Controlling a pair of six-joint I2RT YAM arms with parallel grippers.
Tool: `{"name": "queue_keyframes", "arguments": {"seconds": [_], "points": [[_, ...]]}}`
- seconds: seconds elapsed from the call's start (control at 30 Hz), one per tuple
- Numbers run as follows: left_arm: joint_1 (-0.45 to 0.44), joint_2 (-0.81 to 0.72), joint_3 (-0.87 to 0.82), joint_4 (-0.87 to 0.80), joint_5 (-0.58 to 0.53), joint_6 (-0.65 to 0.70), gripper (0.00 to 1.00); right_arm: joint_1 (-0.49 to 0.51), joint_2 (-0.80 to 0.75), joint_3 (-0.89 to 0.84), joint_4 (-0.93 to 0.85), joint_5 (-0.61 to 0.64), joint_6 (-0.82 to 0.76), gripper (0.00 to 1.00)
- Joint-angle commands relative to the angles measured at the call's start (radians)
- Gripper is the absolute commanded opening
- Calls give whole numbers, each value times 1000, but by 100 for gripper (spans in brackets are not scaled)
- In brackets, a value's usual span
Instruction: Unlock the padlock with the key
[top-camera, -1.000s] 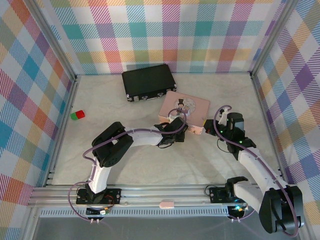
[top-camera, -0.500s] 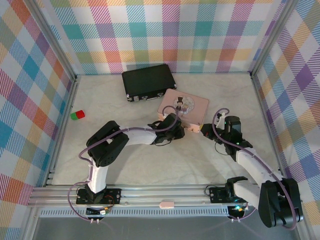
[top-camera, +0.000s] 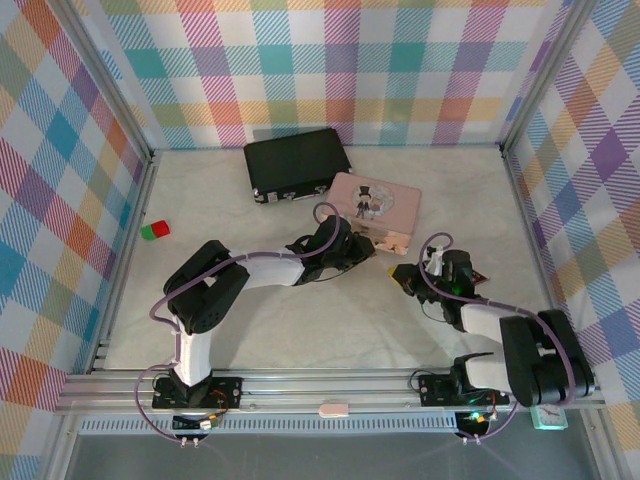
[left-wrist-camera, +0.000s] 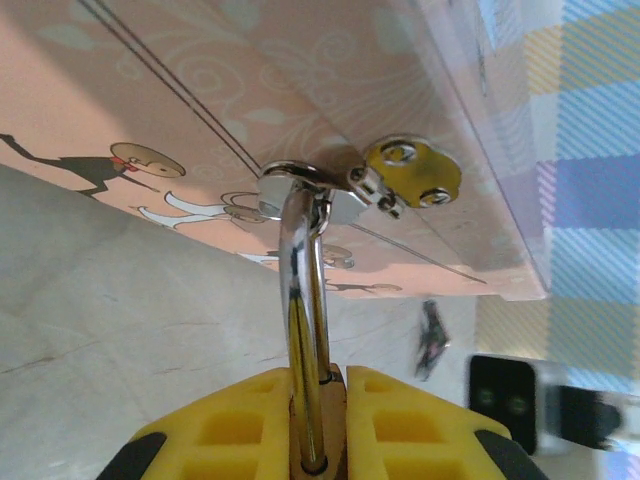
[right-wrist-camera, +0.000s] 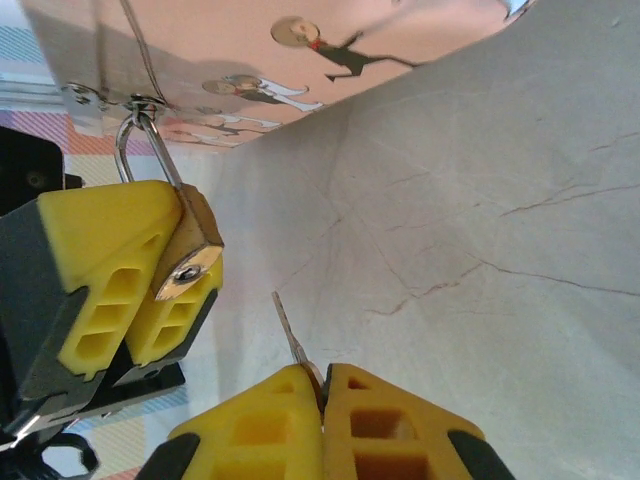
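The padlock's brass body (right-wrist-camera: 190, 252) is clamped between my left gripper's (left-wrist-camera: 318, 375) yellow fingers (right-wrist-camera: 105, 270), keyhole end facing the right wrist camera. Its silver shackle (left-wrist-camera: 305, 290) runs through the ring of the pink box's clasp (left-wrist-camera: 295, 188). My right gripper (right-wrist-camera: 322, 375) is shut on the key (right-wrist-camera: 290, 335), whose thin blade sticks up to the left and stops short of the keyhole (right-wrist-camera: 185, 272). In the top view the left gripper (top-camera: 356, 250) is at the pink box's (top-camera: 375, 205) front edge, with the right gripper (top-camera: 408, 276) just to its right.
A black case (top-camera: 298, 163) lies behind the pink box. Small red and green blocks (top-camera: 154, 231) sit near the left wall. Marbled table surface (top-camera: 300, 320) spreads in front of both arms. Checked walls close in three sides.
The pink box has swung and slid toward the back as the left gripper moved away with the padlock. The right gripper has come left and nearer, closing in on the padlock.
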Motion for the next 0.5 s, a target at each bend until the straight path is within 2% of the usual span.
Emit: {"name": "queue_keyframes", "arguments": {"seconds": [0.0,0.3,0.47], "points": [[7,-37,-6,148,19,-52,0,1,74,-5,259,-63,111,0],[5,-19,-31,206,-1,-77,0,3,233,8,493,-93,215,0],[6,-16,-33,215,-3,-76,0,13,251,20,512,-108,229,0]]}}
